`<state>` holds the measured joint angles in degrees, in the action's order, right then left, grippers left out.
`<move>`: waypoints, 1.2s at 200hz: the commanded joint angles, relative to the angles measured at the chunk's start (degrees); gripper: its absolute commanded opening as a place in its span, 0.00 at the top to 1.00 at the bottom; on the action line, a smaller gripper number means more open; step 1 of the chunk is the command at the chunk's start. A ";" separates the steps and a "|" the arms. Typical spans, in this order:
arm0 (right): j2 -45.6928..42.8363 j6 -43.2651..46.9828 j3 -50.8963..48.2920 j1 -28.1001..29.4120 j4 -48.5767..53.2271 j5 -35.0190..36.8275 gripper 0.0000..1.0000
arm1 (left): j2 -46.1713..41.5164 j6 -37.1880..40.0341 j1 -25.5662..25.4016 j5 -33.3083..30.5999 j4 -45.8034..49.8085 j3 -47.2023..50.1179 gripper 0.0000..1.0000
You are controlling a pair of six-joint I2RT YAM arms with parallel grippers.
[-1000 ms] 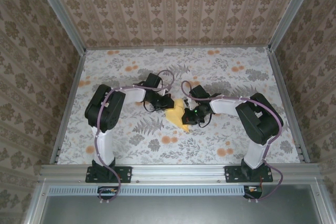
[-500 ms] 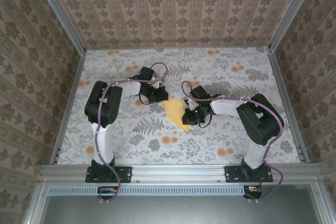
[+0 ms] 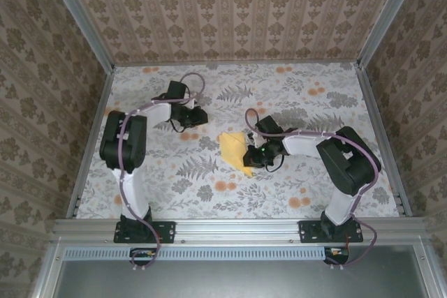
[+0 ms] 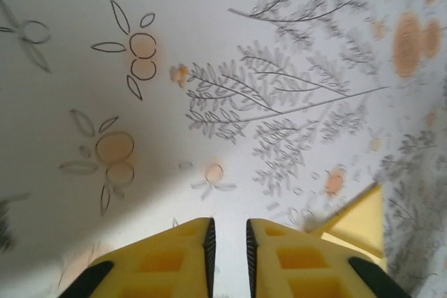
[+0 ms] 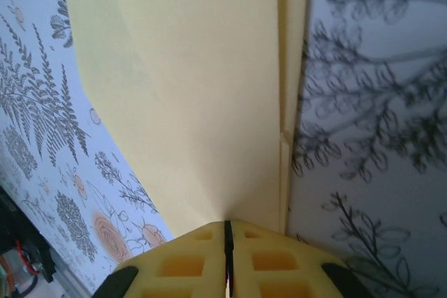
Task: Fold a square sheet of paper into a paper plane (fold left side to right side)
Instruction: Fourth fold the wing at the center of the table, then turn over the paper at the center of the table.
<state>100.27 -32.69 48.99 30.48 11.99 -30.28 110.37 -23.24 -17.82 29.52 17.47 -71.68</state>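
Backing away since a second ago, the left claw point(image 4: 229, 227) hangs narrowly parted and empty. The right claw point(image 5: 228, 225) presses its closed tips down on the pale-yellow creased sheet of paper point(image 3: 234, 146) lying mid floral-patterned desk point(image 3: 314, 186). Held singly, any tug may drag it and spoil the crease.

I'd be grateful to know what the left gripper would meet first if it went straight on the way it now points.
Most likely the flower-printed table cover: the left gripper aims at bare print, with the folded yellow paper off to the right in its wrist view. Depth is unclear.
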 commanded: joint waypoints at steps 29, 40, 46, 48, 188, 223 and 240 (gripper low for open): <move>-10.77 -0.80 -3.86 -1.74 -1.22 7.51 0.63 | -13.65 -6.47 -3.84 1.78 -5.01 11.07 0.59; -13.12 -0.84 -5.13 -2.79 -2.93 8.53 0.56 | -14.51 -8.78 -5.43 2.28 -6.48 12.70 0.56; -14.21 -1.02 -5.87 -3.39 -3.91 8.97 0.52 | -14.73 -10.00 -6.35 2.73 -7.77 13.50 0.55; -14.59 -1.03 -6.02 -3.60 -4.15 9.00 0.51 | -14.74 -10.40 -6.66 2.82 -8.33 13.81 0.55; -25.71 -1.93 -12.87 -10.10 -9.24 6.40 0.36 | 1.19 -19.61 -16.67 6.37 -19.22 7.94 0.62; -26.33 -3.76 -14.77 -13.49 -14.15 -1.40 0.27 | 0.55 -19.91 -16.94 6.65 -21.78 6.91 0.83; -25.46 -4.22 -14.64 -14.87 -16.12 -4.98 0.16 | -1.17 -18.89 -16.76 6.43 -21.46 6.19 0.90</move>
<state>74.96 -35.62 34.83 17.19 0.51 -27.79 111.48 -42.89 -34.59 34.92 -2.24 -63.29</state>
